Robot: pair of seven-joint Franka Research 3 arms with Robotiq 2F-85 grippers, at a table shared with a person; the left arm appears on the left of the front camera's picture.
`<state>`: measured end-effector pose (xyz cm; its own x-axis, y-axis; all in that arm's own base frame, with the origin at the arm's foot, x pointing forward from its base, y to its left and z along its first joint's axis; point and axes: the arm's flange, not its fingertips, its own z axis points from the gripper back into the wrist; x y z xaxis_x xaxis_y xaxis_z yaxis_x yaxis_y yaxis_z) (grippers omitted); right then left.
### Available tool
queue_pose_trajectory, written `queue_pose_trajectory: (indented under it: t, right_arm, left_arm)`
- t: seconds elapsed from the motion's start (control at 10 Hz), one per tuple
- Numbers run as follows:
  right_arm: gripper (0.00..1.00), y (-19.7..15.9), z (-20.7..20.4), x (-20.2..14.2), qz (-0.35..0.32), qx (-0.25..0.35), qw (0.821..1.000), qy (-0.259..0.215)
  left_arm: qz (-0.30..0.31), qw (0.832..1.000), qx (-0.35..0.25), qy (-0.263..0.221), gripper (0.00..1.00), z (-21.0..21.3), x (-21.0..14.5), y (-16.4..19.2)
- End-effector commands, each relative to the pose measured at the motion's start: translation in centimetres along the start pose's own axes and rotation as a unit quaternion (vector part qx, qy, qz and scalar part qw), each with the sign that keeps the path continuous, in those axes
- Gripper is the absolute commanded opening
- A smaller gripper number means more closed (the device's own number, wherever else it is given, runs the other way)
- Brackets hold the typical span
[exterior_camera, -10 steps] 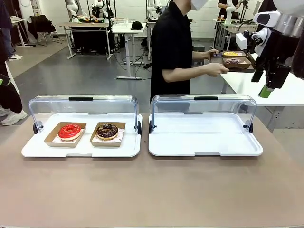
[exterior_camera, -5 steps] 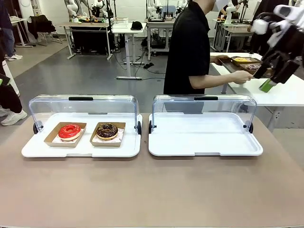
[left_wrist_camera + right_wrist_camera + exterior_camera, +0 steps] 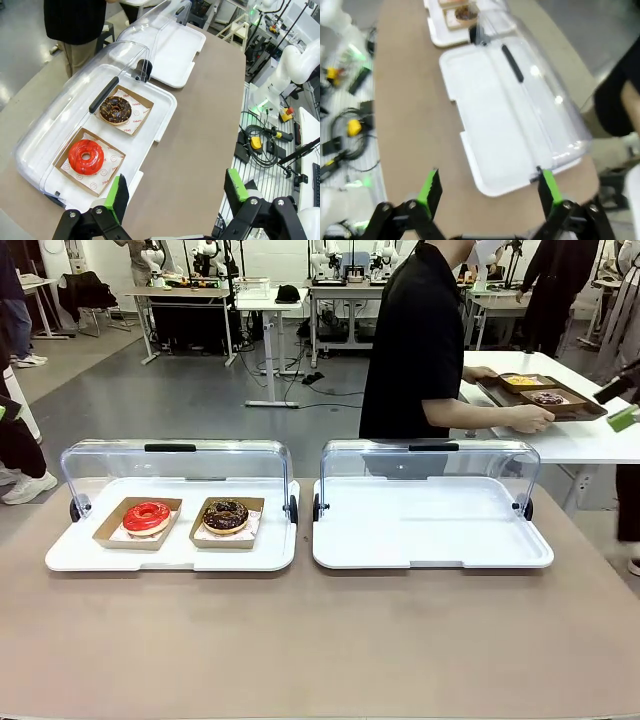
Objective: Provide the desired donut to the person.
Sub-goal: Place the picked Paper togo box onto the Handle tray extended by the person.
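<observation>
A glossy red-glazed ring donut (image 3: 85,156) and a dark chocolate ring donut with pale sprinkles (image 3: 115,110) sit on brown cardboard trays lined with white red-printed paper, ahead of the left gripper (image 3: 177,192), whose fingers are black with green pads (image 3: 120,193). The white plastic tray (image 3: 161,120) has a clear lid with a black handle (image 3: 104,94). The tabletop (image 3: 200,125) is plain brown. The person's top (image 3: 418,340) is black.
</observation>
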<state>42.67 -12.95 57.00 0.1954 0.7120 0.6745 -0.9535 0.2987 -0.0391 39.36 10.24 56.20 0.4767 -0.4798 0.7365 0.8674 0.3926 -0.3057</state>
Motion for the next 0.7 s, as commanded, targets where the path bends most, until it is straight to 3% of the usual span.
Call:
queue_pose_trajectory:
  t: [0.0, 0.2, 0.6]
  right_arm:
    - [1.00, 0.7, 1.1, -3.5, 0.033, 0.018, 0.997, -0.073]
    - [1.00, 0.9, 2.3, -5.9, 0.061, 0.029, 0.991, -0.118]
    - [1.00, 0.1, 2.1, -9.2, 0.034, 0.024, 0.992, -0.123]
  left_arm:
    - [0.006, 1.000, -0.003, -0.007, 1.00, 0.1, 0.3, -0.2]
    - [0.006, 1.000, -0.003, -0.007, 1.00, 0.1, 0.3, -0.2]
    - [0.006, 1.000, -0.003, -0.007, 1.00, 0.1, 0.3, -0.2]
